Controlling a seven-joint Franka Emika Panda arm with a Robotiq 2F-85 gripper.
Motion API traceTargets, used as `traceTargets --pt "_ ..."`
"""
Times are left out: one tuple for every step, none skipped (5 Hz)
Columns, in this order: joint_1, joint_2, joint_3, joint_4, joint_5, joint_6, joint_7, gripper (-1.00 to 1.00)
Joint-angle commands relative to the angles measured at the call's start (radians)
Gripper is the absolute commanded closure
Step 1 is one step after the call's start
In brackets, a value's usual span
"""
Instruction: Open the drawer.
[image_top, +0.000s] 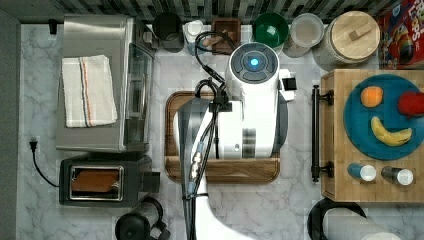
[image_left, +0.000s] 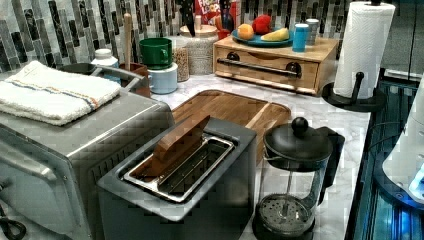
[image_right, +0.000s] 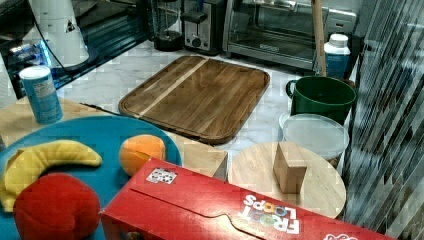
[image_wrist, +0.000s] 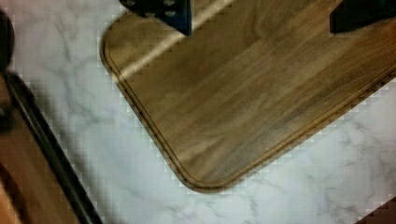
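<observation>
Gripper (image_wrist: 259, 16) hangs empty, fingers apart, above the tray (image_wrist: 243, 107), and could overshoot the drawer's handle (image_wrist: 51, 154) beside it.

the white arm (image_top: 250, 107) reaches across the top view's middle; the tool (image_wrist: 259, 16) has its fingers spread.

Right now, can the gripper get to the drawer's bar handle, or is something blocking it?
Probably yes. The gripper, fingers apart, hangs over the wooden tray. Between the tray and the drawer's black bar handle lies only bare marble counter; nothing stands in front of the handle.
</observation>
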Motion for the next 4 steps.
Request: traceTargets --pt "-0.043 -0.043 -0.028 -0.164 -0.087 0.206 -0.306 -1.00" --pt "-0.059 -0.004 -0.030 -0.130 -0.108 0.230 -0.395 -1.00" --pt "-0.075 0.050 -0.023 -0.075 -0.124 0.239 -0.458 -1.00" --pt "-0.093 0.069 -0.020 -0.082 -0.140 0.298 -0.517 -1.00"
